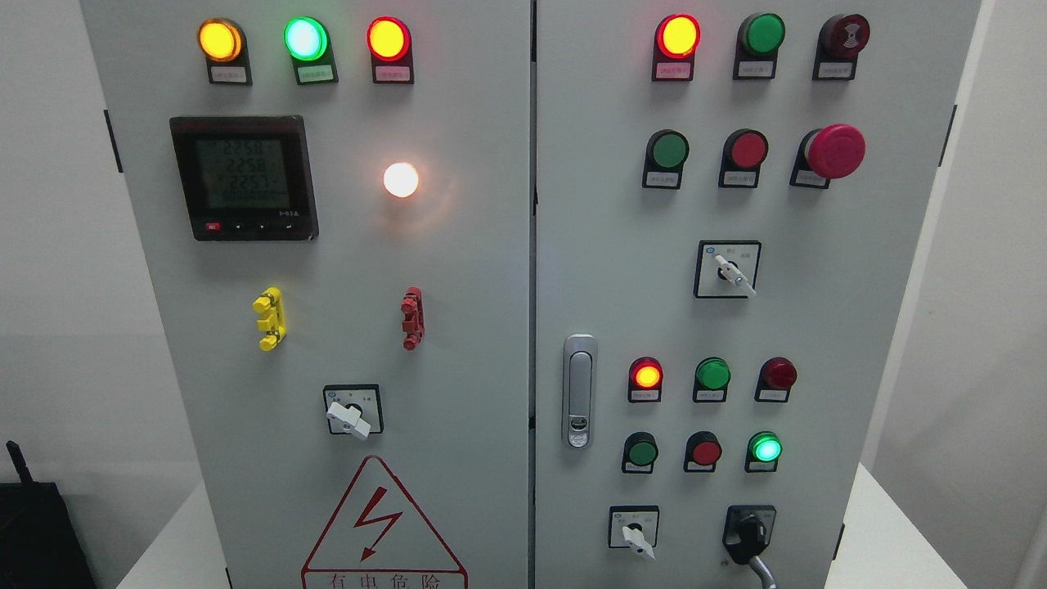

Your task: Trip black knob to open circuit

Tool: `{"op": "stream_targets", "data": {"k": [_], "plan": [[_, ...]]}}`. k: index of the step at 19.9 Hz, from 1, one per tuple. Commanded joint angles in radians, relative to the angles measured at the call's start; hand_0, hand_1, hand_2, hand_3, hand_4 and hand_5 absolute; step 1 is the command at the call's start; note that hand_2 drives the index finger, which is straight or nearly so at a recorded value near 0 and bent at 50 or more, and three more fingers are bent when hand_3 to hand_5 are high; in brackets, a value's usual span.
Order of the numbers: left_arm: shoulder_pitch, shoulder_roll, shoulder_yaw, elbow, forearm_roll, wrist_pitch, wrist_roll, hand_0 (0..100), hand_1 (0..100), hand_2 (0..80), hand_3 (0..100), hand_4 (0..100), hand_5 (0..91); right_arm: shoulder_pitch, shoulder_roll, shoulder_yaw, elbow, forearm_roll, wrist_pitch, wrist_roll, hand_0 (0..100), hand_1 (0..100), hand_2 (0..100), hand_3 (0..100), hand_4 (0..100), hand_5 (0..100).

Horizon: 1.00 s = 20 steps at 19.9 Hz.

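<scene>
While no hand is in view, so its state cannot be told, the black knob (748, 532) sits untouched at the cabinet's (491, 327) lower right corner; tripping remains undone.

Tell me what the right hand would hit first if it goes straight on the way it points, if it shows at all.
Neither hand is in view, so no line can be traced. The black knob sits low on the right door, with nothing visibly reaching for it.
</scene>
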Motion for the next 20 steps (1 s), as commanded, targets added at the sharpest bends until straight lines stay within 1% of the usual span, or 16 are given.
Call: {"op": "stream_targets", "data": {"k": [1,2,7,15,20], "plan": [[0.0,-0.001,0.001,0.001,0.002,0.001,0.0,12,39,0.0,0,0,0.0,-0.008,-0.013,-0.003,-0.011,0.001,-0.018,0.017,100,100,0,100,100,89],[0.0,-0.001,0.001,0.001,0.002,0.001,0.0,12,39,0.0,0,0,0.0,-0.008,-0.017,-0.009,-0.01,-0.001,-0.02,0.017,100,100,0,100,100,89],[0.0,-0.001,0.001,0.001,0.002,0.001,0.0,12,39,0.0,0,0,0.0,-0.013,-0.017,-0.029,0.018,-0.001,-0.026,0.017,100,100,0,100,100,89],[0.0,-0.001,0.001,0.001,0.002,0.001,0.0,12,39,0.0,0,0,0.0,-0.013,-0.019,-0.035,0.018,-0.002,-0.032,0.019,100,100,0,100,100,89],[0.0,-0.001,0.001,0.001,0.002,0.001,0.0,12,39,0.0,0,0,0.0,-0.008,-0.019,-0.052,0.014,-0.002,-0.038,0.019,100,100,0,100,100,89]]}}
